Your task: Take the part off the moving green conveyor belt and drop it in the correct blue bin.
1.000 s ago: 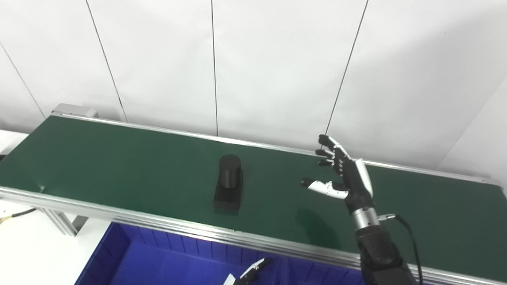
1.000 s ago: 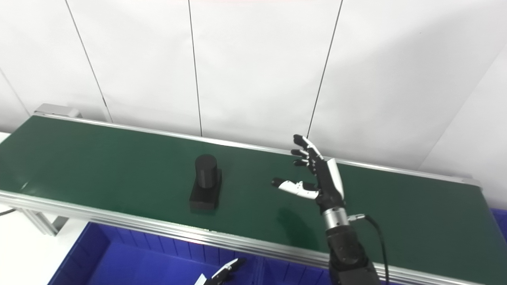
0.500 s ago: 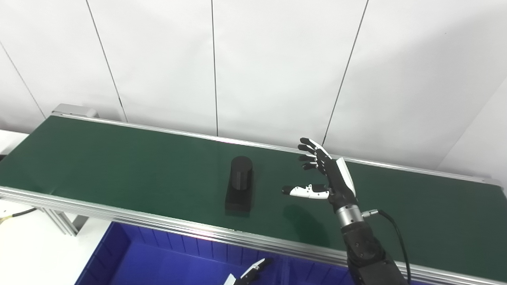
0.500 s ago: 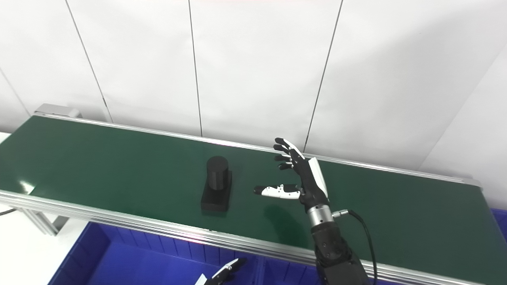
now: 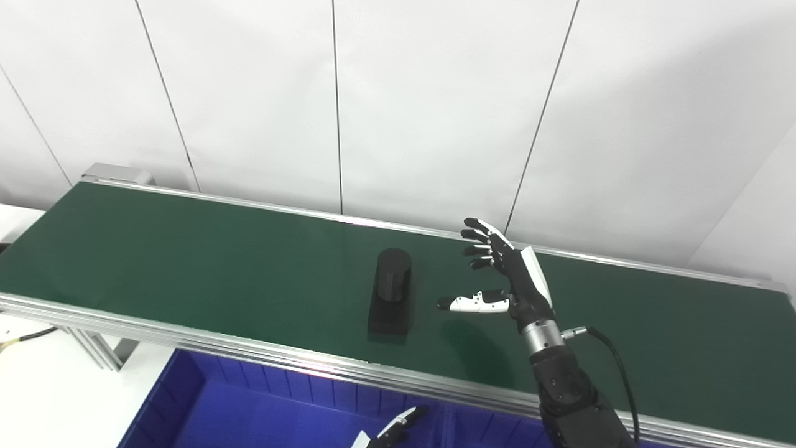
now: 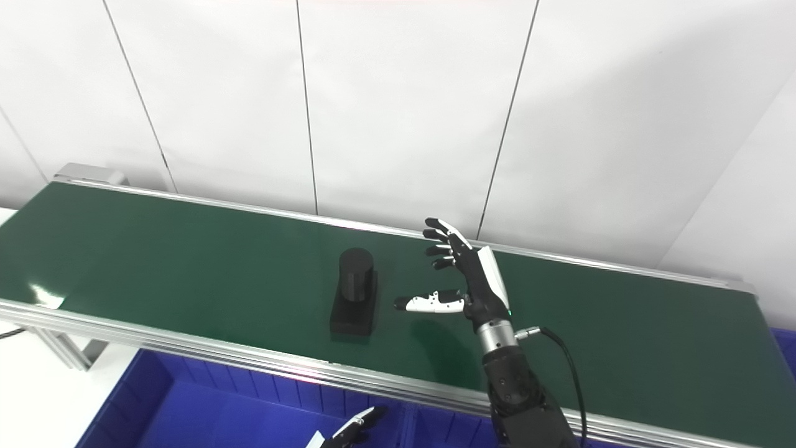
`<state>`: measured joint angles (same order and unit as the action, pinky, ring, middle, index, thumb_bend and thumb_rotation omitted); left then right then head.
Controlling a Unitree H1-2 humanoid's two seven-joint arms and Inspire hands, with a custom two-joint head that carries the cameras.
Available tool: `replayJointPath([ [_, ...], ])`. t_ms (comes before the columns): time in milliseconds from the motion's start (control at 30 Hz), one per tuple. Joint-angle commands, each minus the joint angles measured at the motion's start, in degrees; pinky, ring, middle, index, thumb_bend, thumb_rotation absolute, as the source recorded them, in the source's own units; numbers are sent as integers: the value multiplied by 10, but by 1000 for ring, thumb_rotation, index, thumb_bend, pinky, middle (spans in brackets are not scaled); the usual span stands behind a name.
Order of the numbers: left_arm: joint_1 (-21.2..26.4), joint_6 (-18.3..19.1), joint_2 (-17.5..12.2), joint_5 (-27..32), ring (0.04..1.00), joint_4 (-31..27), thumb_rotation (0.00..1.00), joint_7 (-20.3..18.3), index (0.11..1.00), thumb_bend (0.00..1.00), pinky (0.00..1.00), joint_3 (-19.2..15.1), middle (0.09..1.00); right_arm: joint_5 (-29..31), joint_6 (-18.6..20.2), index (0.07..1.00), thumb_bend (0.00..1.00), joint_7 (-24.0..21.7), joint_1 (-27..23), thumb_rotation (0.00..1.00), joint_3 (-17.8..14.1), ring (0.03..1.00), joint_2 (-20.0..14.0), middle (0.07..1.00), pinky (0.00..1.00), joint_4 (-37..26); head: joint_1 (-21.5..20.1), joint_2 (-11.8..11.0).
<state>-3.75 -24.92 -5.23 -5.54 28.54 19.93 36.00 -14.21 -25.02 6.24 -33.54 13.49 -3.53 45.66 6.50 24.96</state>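
In the left eye view, the black part [image 5: 390, 292], a short cylinder standing upright on a flat rectangular base, sits on the green conveyor belt [image 5: 186, 255], nearer the near rail than the far one. The right hand [image 5: 507, 277] hovers over the belt just to the right of the part, apart from it, fingers spread and thumb pointing left toward it, holding nothing. Bare belt stretches far to the left of the part and to the right of the arm. The near aluminium rail [image 5: 249, 354] borders the belt, and below it lies the blue bin [image 5: 186, 398]. Only the fingertips of the left hand [image 5: 392, 430] show at the bottom edge over the bin; whether it is open or closed cannot be told.

In the right eye view, a narrow strip of green separates the thumb tip from the part [image 6: 354, 300]. The belt's far rail [image 6: 249, 211] runs along the white panelled wall [image 6: 404, 106].
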Motion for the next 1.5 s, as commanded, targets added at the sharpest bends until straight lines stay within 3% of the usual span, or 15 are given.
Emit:
replayJointPath([
  [0,0,-20,3,-1,927,-21,784,0,889,925,894,-2,924,1,-19,859,912,11,-30,54,-5,688,4,803,595,-10,0,2],
  [433,-12,-20,-3,0,933,-40,786,-8,890,925,903,-6,924,-15,-19,821,887,7,-41,152,0,723,-12,789,622,27,-4,6],
  [767,-14,-20,-14,-9,920,-51,795,8,900,904,894,4,920,-42,-16,808,924,25,-61,246,0,829,-23,825,778,69,-4,8],
  [1333,-20,-20,-27,-11,928,-66,807,23,905,906,910,17,926,-62,-17,801,920,34,-63,260,3,817,-20,835,730,84,-5,13],
  [1467,-22,-20,-28,-10,930,-70,805,21,905,911,901,18,927,-65,-17,793,920,34,-59,240,7,781,-18,818,642,79,-4,13],
])
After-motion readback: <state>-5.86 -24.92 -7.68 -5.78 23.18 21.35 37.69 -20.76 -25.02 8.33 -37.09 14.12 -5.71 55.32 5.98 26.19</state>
